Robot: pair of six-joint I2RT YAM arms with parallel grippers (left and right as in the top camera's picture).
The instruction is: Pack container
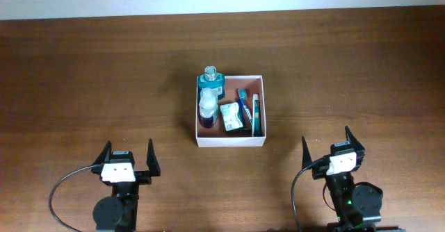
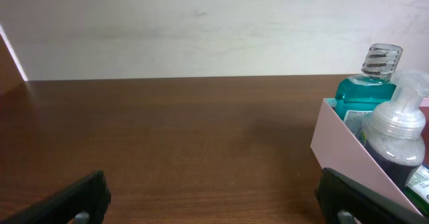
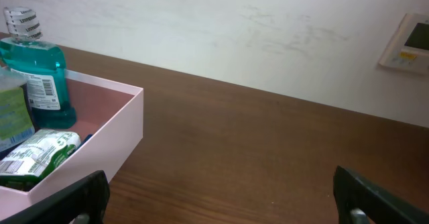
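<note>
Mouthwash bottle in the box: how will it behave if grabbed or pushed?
Probably heavy for its size: the mouthwash bottle looks nearly full of teal liquid. Likely tippy: it stands upright, well above the container wall. Its smooth plastic may slip when gripped.

Toiletries [image 1: 231,115] inside container [image 1: 230,142]

I see pale pink container [image 1: 230,142], teal mouthwash [image 1: 211,87], green-white packet [image 1: 231,117], dark brown wood-grain surface [image 1: 83,86]. L hand [image 1: 129,148] & R hand [image 1: 325,136] black.
</note>
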